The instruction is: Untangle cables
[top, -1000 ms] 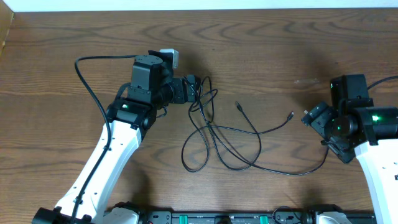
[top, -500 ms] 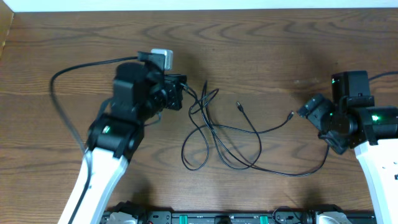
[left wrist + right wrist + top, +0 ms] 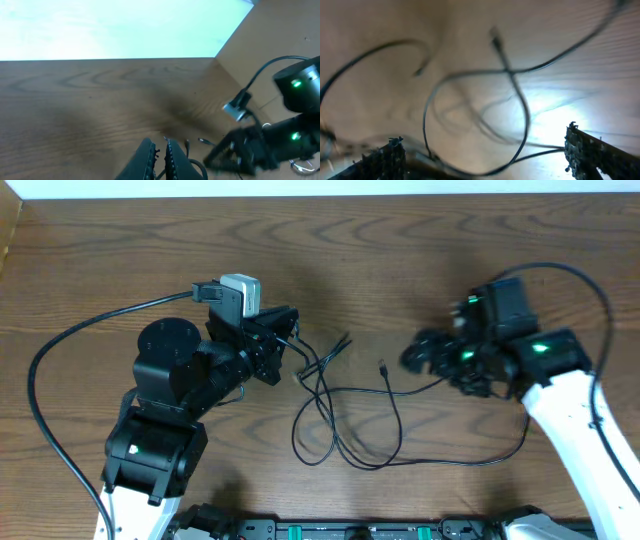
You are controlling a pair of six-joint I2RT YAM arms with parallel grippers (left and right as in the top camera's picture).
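Black thin cables (image 3: 345, 415) lie in a loose overlapping tangle on the brown wooden table (image 3: 420, 240), with several loops crossing one another. One long strand runs out of the tangle to its right. A small plug end (image 3: 383, 366) sits free on the wood just above the right side of the tangle. In the right wrist view the cables (image 3: 520, 100) are blurred, and the plug end (image 3: 495, 35) shows above a crossing of two strands. At the upper left of the tangle, strands rise toward the left gripper (image 3: 288, 328), which hangs just beside them. In the left wrist view the left gripper (image 3: 161, 152) has its jaws pressed together, with cable strands (image 3: 186, 149) close on its right. It cannot be told whether a strand is caught between them. A white wrist camera (image 3: 240, 288) sits on the arm behind this gripper, further from the tangle. To the upper right of the tangle, the right gripper (image 3: 415, 358) is near the free plug end and points toward it. Its jaws are spread wide. In its own view the right gripper (image 3: 482, 137) shows two fingers (image 3: 385, 157) far apart at the lower corners, with loops of the tangle lying on the table (image 3: 580, 55) between them, untouched.
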